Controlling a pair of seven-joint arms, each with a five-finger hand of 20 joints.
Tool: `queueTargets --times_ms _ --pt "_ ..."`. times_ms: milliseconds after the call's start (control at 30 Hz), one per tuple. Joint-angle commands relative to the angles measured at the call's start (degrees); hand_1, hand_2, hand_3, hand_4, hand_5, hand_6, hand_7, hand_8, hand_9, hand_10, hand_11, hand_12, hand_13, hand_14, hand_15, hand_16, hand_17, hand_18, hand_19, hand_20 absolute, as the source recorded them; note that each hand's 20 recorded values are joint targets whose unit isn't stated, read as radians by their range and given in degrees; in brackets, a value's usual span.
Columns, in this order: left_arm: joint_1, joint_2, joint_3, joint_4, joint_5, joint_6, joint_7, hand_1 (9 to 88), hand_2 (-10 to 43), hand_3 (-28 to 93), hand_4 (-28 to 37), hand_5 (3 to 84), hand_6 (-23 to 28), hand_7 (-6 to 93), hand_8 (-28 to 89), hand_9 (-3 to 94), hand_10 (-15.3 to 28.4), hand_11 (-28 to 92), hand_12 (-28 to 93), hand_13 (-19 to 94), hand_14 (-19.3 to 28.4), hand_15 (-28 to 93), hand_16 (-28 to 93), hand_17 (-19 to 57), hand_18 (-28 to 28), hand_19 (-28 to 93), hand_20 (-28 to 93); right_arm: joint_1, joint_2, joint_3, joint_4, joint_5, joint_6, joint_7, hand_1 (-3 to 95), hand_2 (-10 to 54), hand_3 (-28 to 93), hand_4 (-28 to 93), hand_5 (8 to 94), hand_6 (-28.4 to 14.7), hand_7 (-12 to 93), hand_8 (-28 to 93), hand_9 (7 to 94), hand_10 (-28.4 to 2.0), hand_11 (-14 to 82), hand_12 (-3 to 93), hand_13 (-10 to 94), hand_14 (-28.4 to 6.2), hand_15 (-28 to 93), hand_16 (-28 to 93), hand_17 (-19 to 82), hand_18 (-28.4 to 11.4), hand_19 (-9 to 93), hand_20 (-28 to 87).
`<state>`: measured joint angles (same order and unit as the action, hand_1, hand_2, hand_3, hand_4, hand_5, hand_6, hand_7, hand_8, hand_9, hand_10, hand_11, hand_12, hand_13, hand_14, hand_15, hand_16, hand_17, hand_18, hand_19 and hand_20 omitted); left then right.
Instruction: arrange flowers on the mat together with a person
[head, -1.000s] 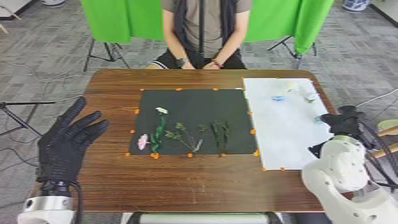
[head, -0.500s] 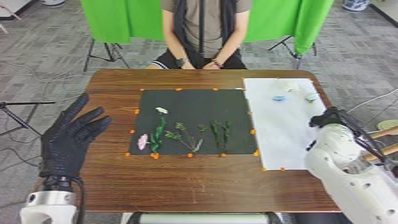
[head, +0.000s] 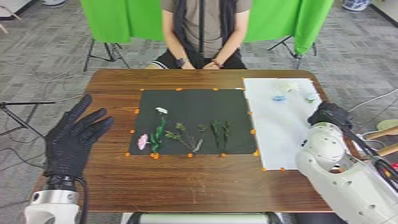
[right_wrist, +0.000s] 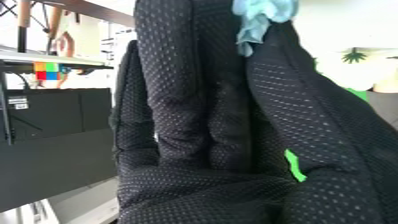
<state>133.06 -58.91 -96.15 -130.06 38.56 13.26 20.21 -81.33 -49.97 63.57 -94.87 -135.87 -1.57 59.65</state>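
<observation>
Right hand (head: 329, 114): located at the right edge of the white sheet (head: 282, 132), about midway between the sheet's near and far edges. Relative to the earlier frame, it has travelled toward the far edge of the table (head: 191, 182) and slightly inward. State: closing; the thumb (right_wrist: 289, 90) and fingers are closing on a light blue flower (right_wrist: 263, 12) at their tips, with a petal hanging down along the thumb. A light blue patch that lay on the sheet beside this hand in the earlier frame has left its spot.

Loose flowers on the white sheet: a pale flower (head: 312, 97) lies near the right edge, just beyond the right hand. A small blue flower (head: 279, 98) lies farther inward, and a white flower (head: 290, 87) lies nearer the far edge. These positions are unchanged.

Black mat (head: 200, 100), left of the sheet: the arrangement is unchanged. A pink flower (head: 143, 141) lies by the near left corner. Next toward the right are a white-headed flower (head: 162, 110) on a long green stem, a forked sprig (head: 184, 137) and two upright green stems (head: 226, 134).

Left hand (head: 69, 145): raised at the left edge of the table, fingers straight and thumb apart. Its pose is nearly unchanged.
</observation>
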Motion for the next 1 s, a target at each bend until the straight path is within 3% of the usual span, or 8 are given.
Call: queueTargets --times_ms 33,367,567,667,800,1000 --pt "1.1 -0.36 0.14 0.32 -0.95 -0.06 0.41 19.5 8.3 75 -28.3 33.4 7.4 9.5 -8 36.5 21.8 24 11 31 28.4 48 -10 0.8 28.4 79 -28 -1.4 -0.7 0.0 -1.0 -1.0 2.3 0.1 58.3 -9.5 70 -28 83.9 2.1 21 -1 93.7 -7.1 13.2 28.5 85 -3.1 40 27 30 -17.7 84 3" --pt "1.3 -0.52 -0.35 0.01 -0.55 -0.06 0.05 19.4 8.3 75 -28.3 33.3 7.4 9.6 -8 36.5 21.7 24 11 31 28.4 48 -10 0.7 28.4 78 -28 1.3 -1.4 -1.3 -4.5 -7.0 6.4 -1.6 58.8 -9.5 71 -28 85.3 1.5 20 -1 93.7 -7.4 15.1 28.2 86 -3.2 42 27 31 -17.8 86 3" --pt "1.6 -0.08 -0.71 -0.40 -0.66 0.39 0.81 19.5 8.3 75 -28.3 33.3 7.4 9.5 -8 36.5 21.7 24 11 31 28.4 48 -10 0.7 28.4 78 -28 6.8 -5.4 -5.2 -8.0 -7.9 8.8 -6.6 59.2 -9.5 71 -28 85.8 1.2 19 0 93.7 -7.6 15.9 27.7 86 -3.4 42 27 31 -16.8 86 3" --pt "1.8 0.31 -0.76 -0.71 -0.79 0.69 1.38 19.4 8.3 75 -28.3 33.3 7.4 9.6 -8 36.5 21.8 24 11 31 28.4 48 -10 0.7 28.4 78 -28 10.4 -10.0 -8.6 -8.4 -5.9 9.2 -11.0 59.1 -9.5 72 -28 85.9 1.0 19 0 93.7 -7.6 16.0 27.7 86 -3.4 42 27 31 -16.8 86 3" --pt "1.9 1.73 -0.66 -1.52 -0.73 0.85 2.83 19.4 8.3 75 -28.3 33.4 7.3 9.7 -8 36.5 21.7 24 11 31 28.4 48 -10 0.7 28.4 78 -28 14.1 -17.1 -13.3 -6.9 -2.8 7.9 -16.9 58.9 -9.5 72 -28 85.9 1.1 19 0 93.7 -7.5 15.9 27.7 86 -3.5 42 27 31 -16.7 86 4" --pt "0.2 2.87 -0.42 -1.60 -0.31 0.33 2.95 19.4 8.3 75 -28.3 33.3 7.3 9.8 -9 36.6 21.7 24 11 31 28.4 48 -10 0.6 28.4 78 -28 16.3 -24.2 -19.5 -2.1 -0.9 6.0 -22.8 58.4 -9.5 73 -28 85.8 1.0 19 0 93.7 -7.4 15.8 27.9 86 -3.4 42 27 31 -16.6 86 4"
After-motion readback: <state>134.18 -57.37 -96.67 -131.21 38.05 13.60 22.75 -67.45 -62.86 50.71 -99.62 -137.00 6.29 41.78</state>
